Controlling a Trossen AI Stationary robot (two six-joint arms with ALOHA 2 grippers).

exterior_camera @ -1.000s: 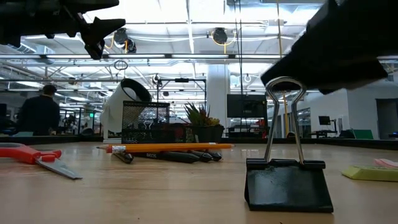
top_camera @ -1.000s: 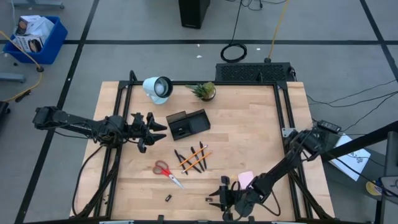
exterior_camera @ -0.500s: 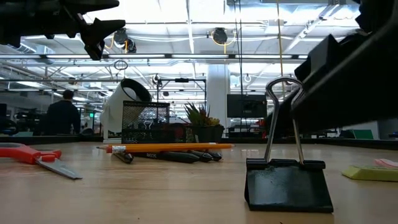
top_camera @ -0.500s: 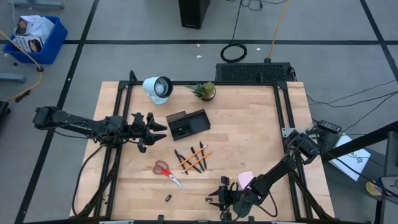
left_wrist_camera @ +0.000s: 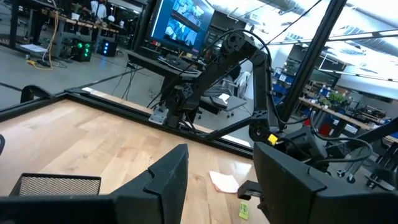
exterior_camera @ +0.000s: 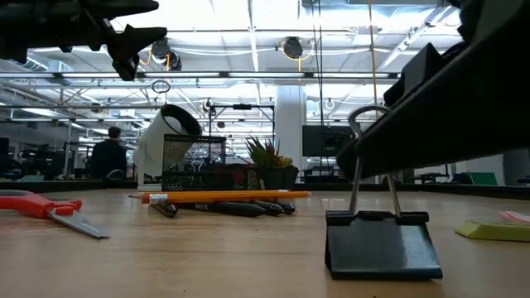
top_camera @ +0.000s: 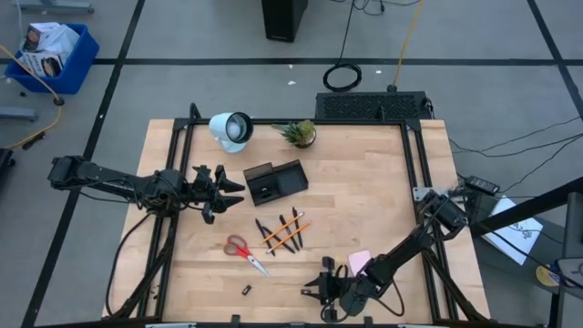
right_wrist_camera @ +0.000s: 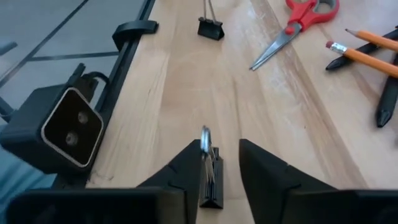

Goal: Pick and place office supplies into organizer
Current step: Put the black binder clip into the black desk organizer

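Fingers (right_wrist_camera: pixel 186 165) of the right gripper (top_camera: pixel 325 290) stand apart, straddling one black binder clip (right_wrist_camera: pixel 208 180) that sits upright on the table (top_camera: pixel 364 200) at its front edge. One finger is right against the clip's wire handle, and a gap shows on the other side. From table height, the dark bulk of this gripper hangs across the top of the clip's handles. A second binder clip (right_wrist_camera: pixel 210 28) stands on its own further along the same edge, well apart from the first.

One pale pink sticky-note pad (top_camera: pixel 359 262) lies just beside the right arm. One pair of red-handled scissors (top_camera: pixel 244 249) lies flat toward the left. Between the scissors and the pad is a loose bunch of pens and pencils (top_camera: pixel 282 231). At least two are orange and several are dark, but they overlap too much for an exact count.

One black mesh organizer (top_camera: pixel 275 180) sits behind the bunch, near the table's middle. Nothing on the table touches it.

The left gripper (top_camera: pixel 217 189) hangs above the table just left of the organizer, its jaws apart and holding nothing.

One white round lamp (top_camera: pixel 231 128) and one small potted plant (top_camera: pixel 299 133) stand at the far edge. One person (exterior_camera: pixel 106 157) is in the room behind.
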